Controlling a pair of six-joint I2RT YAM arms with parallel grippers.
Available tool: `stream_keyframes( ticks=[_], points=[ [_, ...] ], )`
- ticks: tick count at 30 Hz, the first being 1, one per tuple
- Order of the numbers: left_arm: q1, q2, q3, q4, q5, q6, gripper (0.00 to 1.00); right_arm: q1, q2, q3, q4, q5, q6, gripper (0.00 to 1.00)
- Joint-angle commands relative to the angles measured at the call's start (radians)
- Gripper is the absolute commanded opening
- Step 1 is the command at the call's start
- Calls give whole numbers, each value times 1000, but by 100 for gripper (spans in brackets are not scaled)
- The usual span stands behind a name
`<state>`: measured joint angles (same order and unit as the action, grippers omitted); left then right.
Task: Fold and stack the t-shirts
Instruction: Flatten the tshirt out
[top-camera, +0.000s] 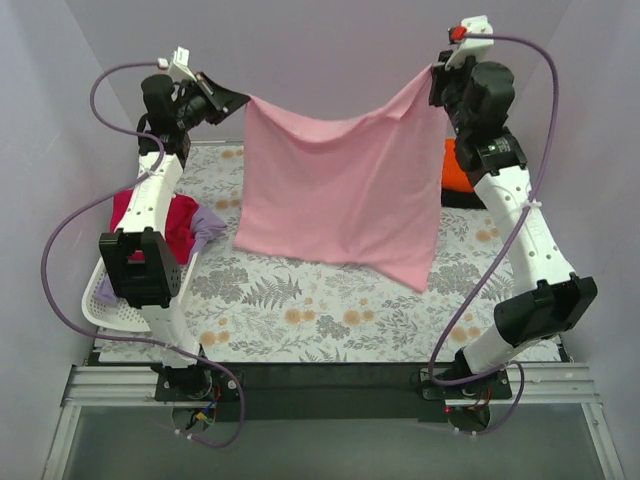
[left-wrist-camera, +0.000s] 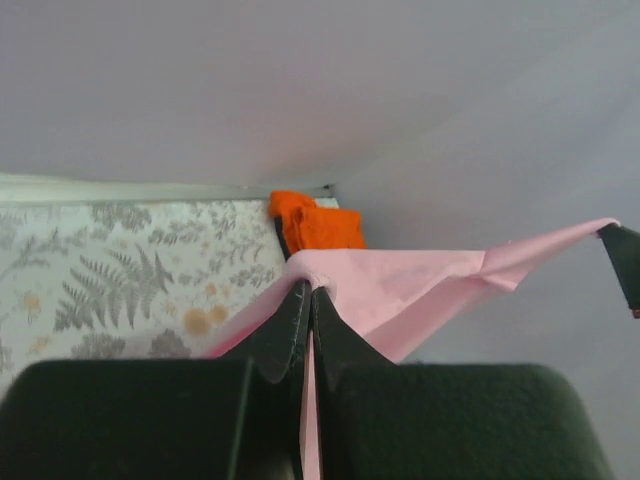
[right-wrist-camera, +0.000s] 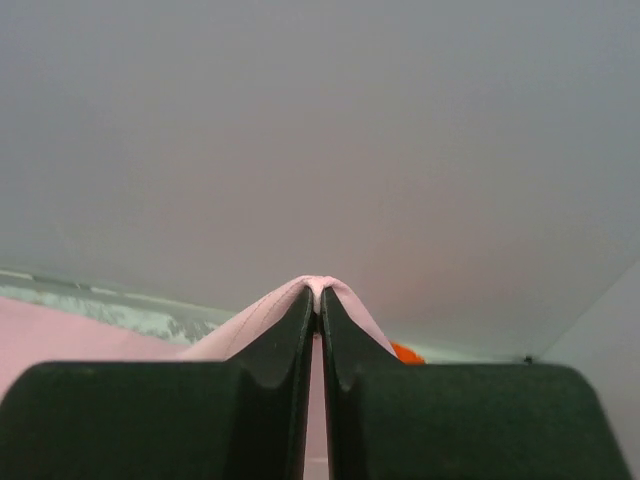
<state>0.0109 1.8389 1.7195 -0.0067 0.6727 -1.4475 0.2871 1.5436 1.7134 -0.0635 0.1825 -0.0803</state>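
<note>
We see a white perforated plastic laundry basket (top-camera: 97, 308) at the left edge of a surface (top-camera: 300, 300) printed with grey ferns and orange flowers, plain pale walls (top-camera: 330, 40) behind.

No readable txt, labels, brands or nos. anywhere in these views, incl. arms and cloth.

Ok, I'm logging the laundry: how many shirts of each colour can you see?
pink shirt: 1
orange shirt: 1
black shirt: 1
magenta-red shirt: 1
lavender shirt: 1
Total: 5
</note>
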Motion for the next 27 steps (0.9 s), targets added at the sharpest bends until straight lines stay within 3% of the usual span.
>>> stream_keyframes(
  ticks=[1, 5, 8, 12, 15, 21, 27],
  points=[
    [3, 13, 233, -79, 42, 39, 0, 0, -13, 260, 39, -92, 7, 1],
    [3, -15, 322, -102, 48, 58, 0, 0, -84, 267, 10, -97, -4, 1],
    [3, -82, 284, -108, 50, 82, 0, 0, -199, 124, 13, -100, -4, 1],
    [3, -246, 4, -47, 1, 96, 0, 1, -367, -150, 16, -69, 7, 1],
    [3, -398, -359, 49, -47, 90, 0, 1, -486, -403, 21, -51, 36, 1],
    [3, -601, -757, 68, -165, 104, 0, 3, -661, -827, -4, -101, 135, 1],
    [-32, -713, -1064, 63, -217, 104, 0, 12, -746, -940, -189, -78, 212, 1]
  ],
)
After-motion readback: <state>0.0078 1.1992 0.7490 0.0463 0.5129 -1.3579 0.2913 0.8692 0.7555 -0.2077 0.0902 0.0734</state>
